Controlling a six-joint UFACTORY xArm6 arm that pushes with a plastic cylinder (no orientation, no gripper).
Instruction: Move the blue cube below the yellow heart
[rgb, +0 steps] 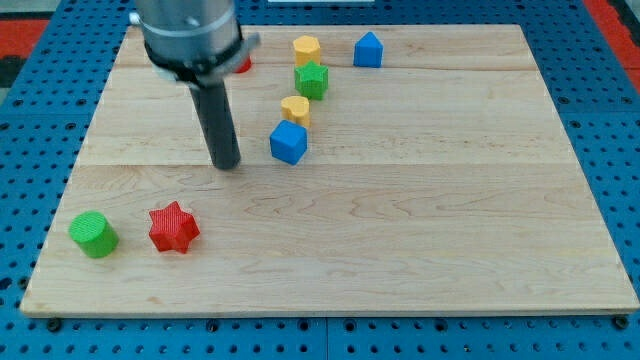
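Observation:
The blue cube (288, 142) lies near the board's middle, a little toward the view's top. The yellow heart (296, 109) sits just above it, touching or almost touching it. My tip (227, 165) rests on the board to the left of the blue cube, a short gap away, slightly lower in the view. The dark rod rises from the tip to the arm's grey body at the view's top left.
A green star (312, 79), a yellow hexagon (306, 47) and a blue triangular block (368, 49) lie above the heart. A red block (243, 64) shows partly behind the arm. A red star (174, 227) and green cylinder (94, 234) lie at bottom left. The wooden board (450, 220) sits on blue pegboard.

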